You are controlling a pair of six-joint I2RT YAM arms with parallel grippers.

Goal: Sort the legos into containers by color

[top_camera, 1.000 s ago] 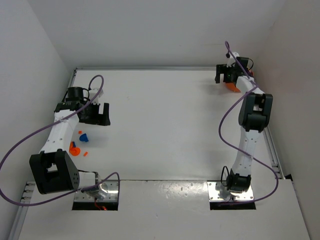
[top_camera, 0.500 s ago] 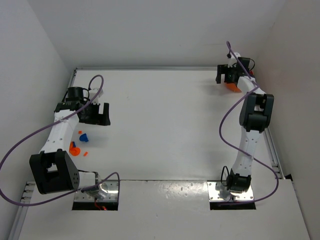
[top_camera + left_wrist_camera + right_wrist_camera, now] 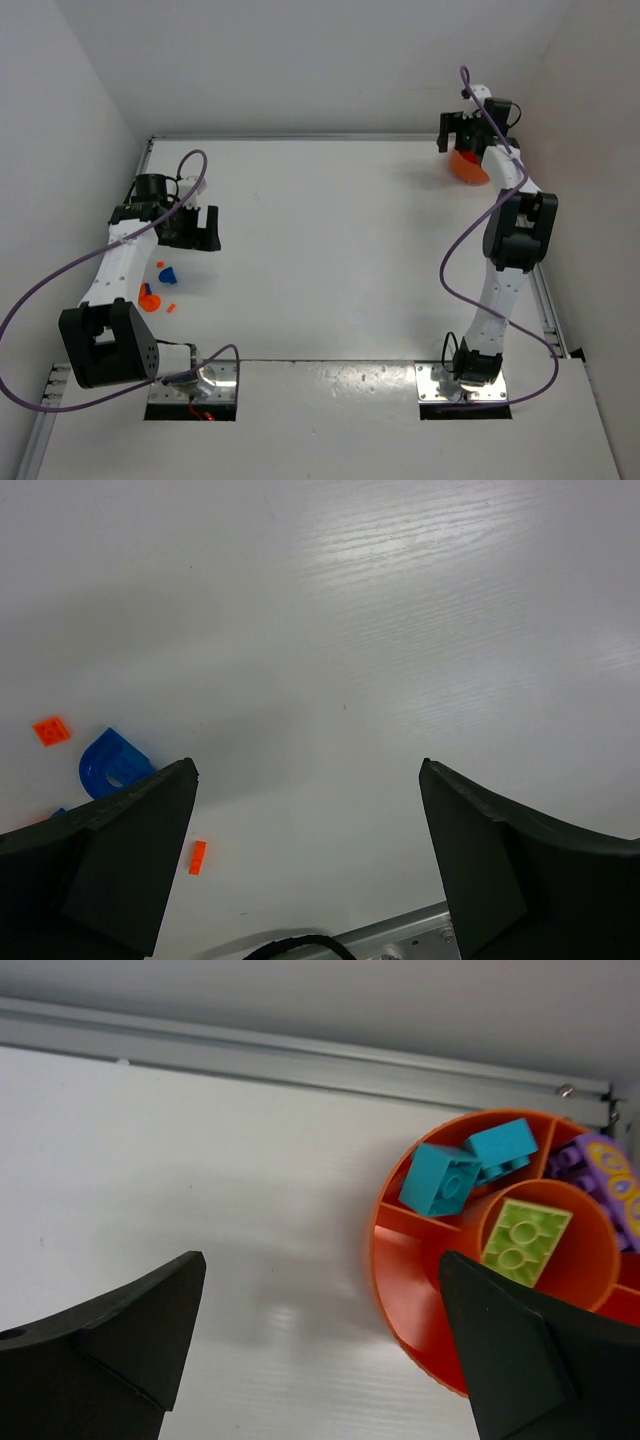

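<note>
Loose bricks (image 3: 166, 272) lie on the table (image 3: 330, 250) just behind the left gripper (image 3: 196, 228), toward its base. The left arm is by far the nearer. Both grippers stand wide and hold nothing. The tub (image 3: 467, 167) sits in the far right corner, just below the right gripper (image 3: 460, 140). Only the left wrist view resolves a blue arch brick (image 3: 108, 763), lying diagonally beside one finger. Only the right wrist view shows the tub's compartments holding cyan bricks (image 3: 440, 1180), a green brick (image 3: 525, 1235) and purple bricks (image 3: 590, 1165).

Right wrist view, right side: one orange tub (image 3: 378, 1260), two cyan bricks (image 3: 440, 1180), one green brick (image 3: 525, 1240), one purple brick (image 3: 570, 1162). Left wrist view, lower left: one blue arch (image 3: 108, 765), two orange chips (image 3: 50, 730).
</note>
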